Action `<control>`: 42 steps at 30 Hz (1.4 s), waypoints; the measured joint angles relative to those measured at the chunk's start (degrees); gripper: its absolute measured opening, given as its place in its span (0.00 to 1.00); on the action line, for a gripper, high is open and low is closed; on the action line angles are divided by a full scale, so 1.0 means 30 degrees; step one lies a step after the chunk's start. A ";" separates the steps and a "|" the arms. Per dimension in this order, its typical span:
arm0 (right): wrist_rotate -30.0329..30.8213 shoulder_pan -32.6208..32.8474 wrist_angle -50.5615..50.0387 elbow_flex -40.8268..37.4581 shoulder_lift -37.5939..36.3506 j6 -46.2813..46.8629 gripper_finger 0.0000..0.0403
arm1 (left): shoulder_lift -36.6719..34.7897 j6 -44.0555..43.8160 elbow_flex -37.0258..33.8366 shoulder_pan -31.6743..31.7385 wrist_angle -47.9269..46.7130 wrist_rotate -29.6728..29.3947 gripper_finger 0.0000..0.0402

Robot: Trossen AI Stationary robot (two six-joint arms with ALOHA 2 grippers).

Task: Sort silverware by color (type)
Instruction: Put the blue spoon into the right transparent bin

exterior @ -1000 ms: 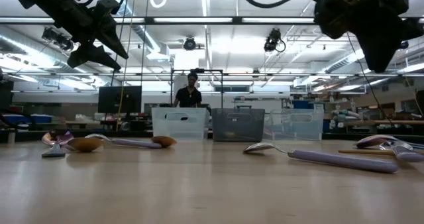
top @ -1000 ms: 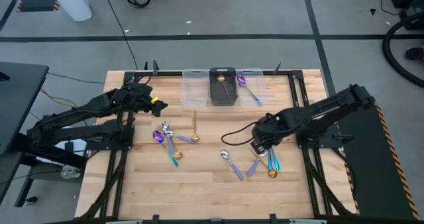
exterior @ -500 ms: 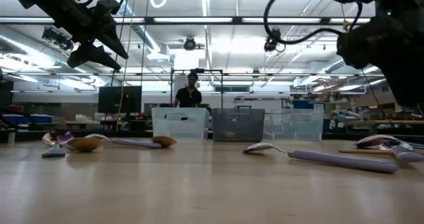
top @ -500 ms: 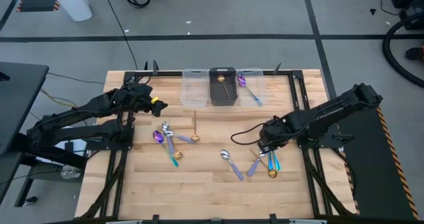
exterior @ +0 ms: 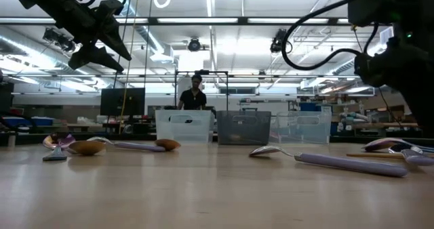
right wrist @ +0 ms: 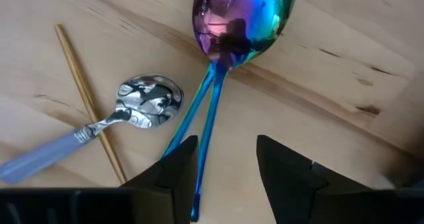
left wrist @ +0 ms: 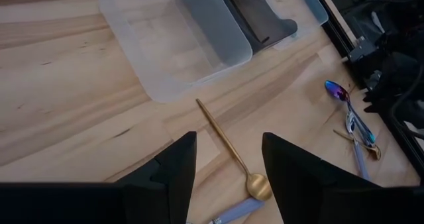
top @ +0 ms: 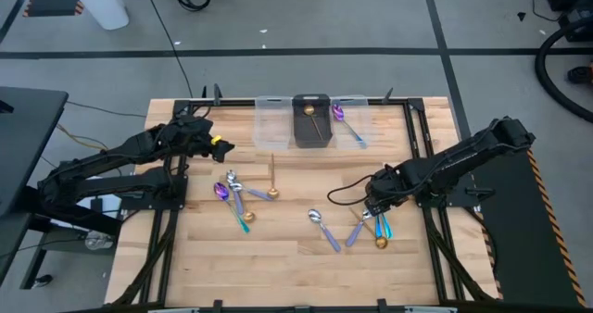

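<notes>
Spoons lie flat on the wooden table in two clusters, a left cluster and a right cluster. A gold spoon lies at the edge of the left cluster, and a silver spoon with a lilac handle lies between the clusters. My right gripper is open and low over the right cluster. In its wrist view the thin handle of a rainbow spoon runs between its fingers, beside a silver spoon and a gold handle. My left gripper hovers open, high over the table to the left of the gold spoon.
Three small bins stand in a row at the far edge: a clear one, a dark one with a gold spoon inside, and a clear one with a rainbow spoon inside. A person stands in the room beyond the table.
My right gripper has moved a little toward the table's right and near side and come down over the right cluster of spoons. The spoons lie where they were.
</notes>
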 joint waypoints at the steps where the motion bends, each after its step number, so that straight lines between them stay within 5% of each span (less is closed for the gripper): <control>1: 0.0046 0.0000 0.0211 -0.0124 0.0000 0.0000 0.40 | -0.0007 -0.0032 0.0000 0.0000 0.0000 -0.0019 0.45; 16: 0.1892 0.0000 0.1631 -0.0859 0.0214 0.0066 0.37 | 0.0000 -0.0145 0.0000 0.0000 0.0000 -0.0116 0.45; 27: 0.1395 0.0007 0.2291 -0.0804 0.2075 -0.0394 0.37 | -0.0002 -0.0153 0.0000 0.0003 0.0000 -0.0116 0.45; 42: 0.0455 0.0058 0.1455 -0.0864 0.1566 0.0118 0.32 | 0.0000 -0.0153 0.0000 0.0000 0.0000 -0.0109 0.45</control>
